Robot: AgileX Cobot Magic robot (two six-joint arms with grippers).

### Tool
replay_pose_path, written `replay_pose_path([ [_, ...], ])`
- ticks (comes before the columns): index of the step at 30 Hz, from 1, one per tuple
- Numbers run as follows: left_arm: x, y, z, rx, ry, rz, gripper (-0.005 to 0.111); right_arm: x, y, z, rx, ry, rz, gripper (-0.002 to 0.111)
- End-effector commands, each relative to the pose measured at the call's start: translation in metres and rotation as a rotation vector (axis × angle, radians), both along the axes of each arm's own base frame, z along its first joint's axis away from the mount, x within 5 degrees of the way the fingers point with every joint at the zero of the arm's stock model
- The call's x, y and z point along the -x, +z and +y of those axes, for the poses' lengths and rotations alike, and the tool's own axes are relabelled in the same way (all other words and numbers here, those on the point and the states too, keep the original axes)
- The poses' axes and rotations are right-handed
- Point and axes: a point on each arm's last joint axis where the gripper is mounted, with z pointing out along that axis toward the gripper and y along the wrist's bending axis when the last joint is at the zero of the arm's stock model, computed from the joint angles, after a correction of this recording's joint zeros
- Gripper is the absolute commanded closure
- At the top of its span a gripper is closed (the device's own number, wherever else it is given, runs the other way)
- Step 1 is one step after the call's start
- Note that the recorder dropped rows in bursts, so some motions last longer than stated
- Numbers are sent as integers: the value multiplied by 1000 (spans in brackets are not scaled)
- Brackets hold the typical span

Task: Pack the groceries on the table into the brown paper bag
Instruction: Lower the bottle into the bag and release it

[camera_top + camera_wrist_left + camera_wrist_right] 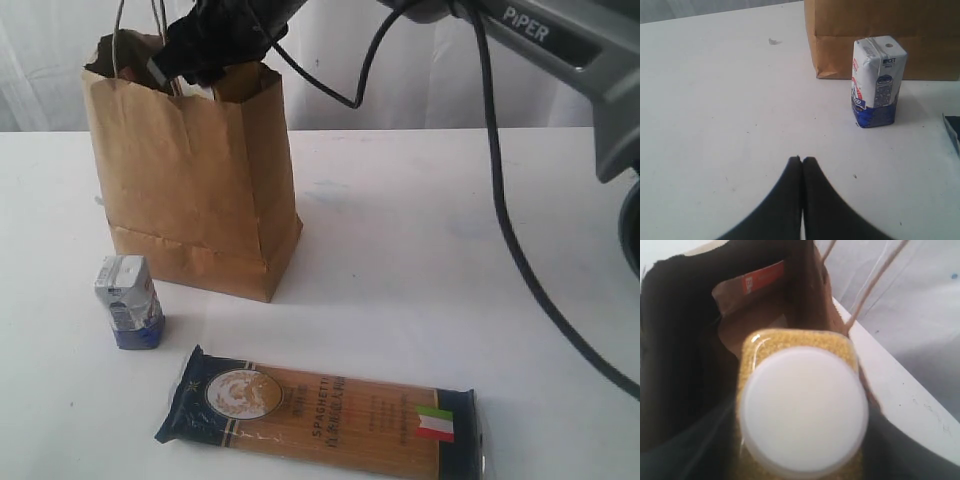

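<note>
Brown bag point(190, 190), carton point(128, 302), spaghetti packet point(320, 410) and bottle point(802, 410) number one each.

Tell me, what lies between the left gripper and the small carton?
Nothing: only bare table separates the shut left gripper from the carton, as the left wrist view shows.

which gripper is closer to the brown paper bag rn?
Right. The right gripper is at the mouth of the brown paper bag, holding the yellow-grain bottle in it. The left gripper, shut, is well above the table, apart from the bag, short of the blue-silver carton.
</note>
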Motion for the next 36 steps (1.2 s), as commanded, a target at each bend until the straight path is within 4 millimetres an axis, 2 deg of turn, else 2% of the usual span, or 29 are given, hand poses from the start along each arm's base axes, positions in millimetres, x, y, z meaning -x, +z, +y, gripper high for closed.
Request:
replay_pose_path([
  [1, 0, 0, 0, 1, 4, -5, 107, 5, 15, -9, -1, -18, 11, 104],
  [6, 0, 0, 0, 1, 4, -5, 107, 10, 20, -11, -12, -11, 39, 48],
  [8, 0, 0, 0, 1, 4, -5, 107, 12, 26, -13, -23, -9, 22, 37],
  [13, 0, 0, 0, 1, 4, -5, 107, 18, 39, -17, -43, -9, -1, 38],
  [20, 0, 0, 0, 1, 4, -5, 107, 23, 40, -16, -38, 2, 22, 38],
  [27, 0, 0, 0, 1, 4, -5, 107, 30, 64, -26, -56, -4, -65, 38],
  [34, 0, 0, 0, 1, 4, -5, 107, 47, 97, -41, -99, 5, -141, 38],
  [36, 0, 0, 0, 1, 4, -5, 107, 51, 101, -44, -100, 5, -143, 38],
])
